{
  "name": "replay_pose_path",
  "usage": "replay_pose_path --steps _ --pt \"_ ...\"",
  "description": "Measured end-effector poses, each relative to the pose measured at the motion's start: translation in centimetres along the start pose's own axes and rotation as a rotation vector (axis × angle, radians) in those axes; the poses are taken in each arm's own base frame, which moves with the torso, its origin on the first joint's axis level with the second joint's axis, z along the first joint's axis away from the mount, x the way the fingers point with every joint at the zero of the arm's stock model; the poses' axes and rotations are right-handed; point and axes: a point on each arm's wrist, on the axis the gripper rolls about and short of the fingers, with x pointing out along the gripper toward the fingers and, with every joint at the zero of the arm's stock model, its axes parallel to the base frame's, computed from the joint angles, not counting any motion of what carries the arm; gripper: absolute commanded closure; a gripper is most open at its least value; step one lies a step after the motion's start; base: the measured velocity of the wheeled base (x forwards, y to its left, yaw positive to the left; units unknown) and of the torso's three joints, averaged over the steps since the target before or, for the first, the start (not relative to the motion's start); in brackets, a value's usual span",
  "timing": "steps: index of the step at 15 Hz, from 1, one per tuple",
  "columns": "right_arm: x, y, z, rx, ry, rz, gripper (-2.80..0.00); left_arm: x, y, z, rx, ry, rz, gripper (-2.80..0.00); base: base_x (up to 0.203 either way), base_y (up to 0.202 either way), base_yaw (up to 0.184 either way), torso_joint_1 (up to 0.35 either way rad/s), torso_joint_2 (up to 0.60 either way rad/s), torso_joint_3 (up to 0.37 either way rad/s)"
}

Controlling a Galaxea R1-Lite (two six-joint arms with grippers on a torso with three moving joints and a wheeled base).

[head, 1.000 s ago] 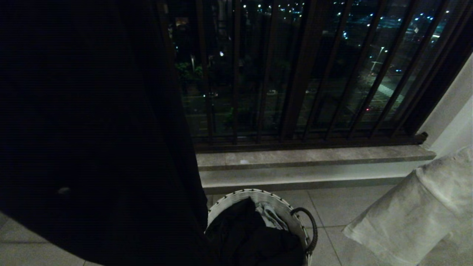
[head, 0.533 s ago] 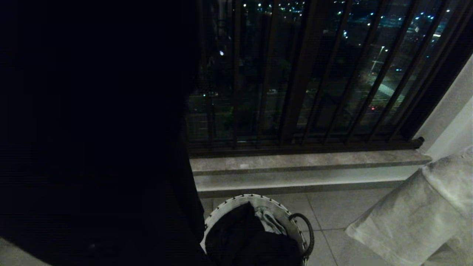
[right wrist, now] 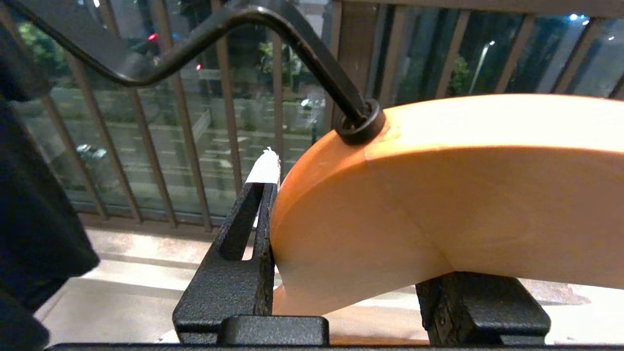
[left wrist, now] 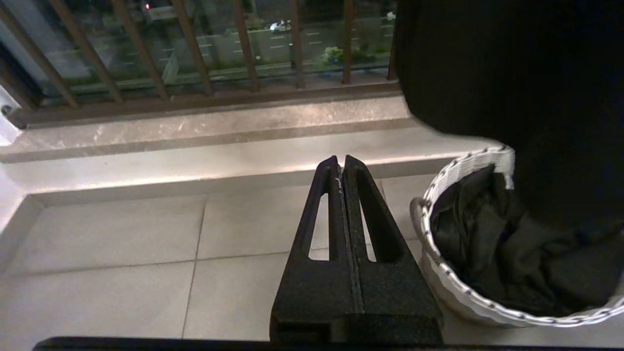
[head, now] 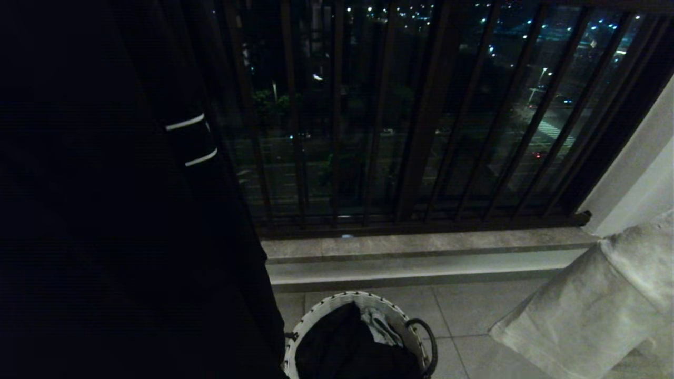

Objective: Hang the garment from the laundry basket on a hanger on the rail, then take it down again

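Two grippers are accounted for: my right gripper (right wrist: 341, 243) is clamped on the wooden hanger (right wrist: 463, 195), its jaws pressed against either face just below the black metal hook (right wrist: 204, 34), while my left gripper (left wrist: 341, 168) hangs parked with its fingers (left wrist: 327, 195) pressed flat together, holding nothing, above the tiled floor (left wrist: 122, 273) beside the laundry basket (head: 316, 316). Over the past second the whole head view has slid, the basket dropping toward the lower edge and the window ledge (head: 421, 245) sinking with it; I read this as the camera rising, not the things moving. A dark hanging garment (head: 105, 210) with two pale stripes now fills the left of that view. Dark clothing (head: 347, 352) lies in the basket, which stands on the floor just before the ledge and the window bars (head: 410, 105). The rail itself is not visible. My judgement: the hanger is being carried upward, so the hanging stage is underway and the take-down remains.
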Motion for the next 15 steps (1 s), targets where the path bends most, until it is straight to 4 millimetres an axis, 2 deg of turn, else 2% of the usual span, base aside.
replay_pose_path --steps 7,15 --pt "-1.0 -0.5 0.0 0.008 -0.019 -0.002 0.00 0.0 0.0 0.0 0.000 0.000 0.000 0.00 0.000 0.000 0.000 0.135 -0.49 -0.355" --pt "-1.2 -0.5 0.1 0.009 -0.030 0.045 0.00 0.0 0.0 0.0 0.000 0.000 0.000 0.00 0.000 0.000 0.000 0.194 -0.54 -0.350"
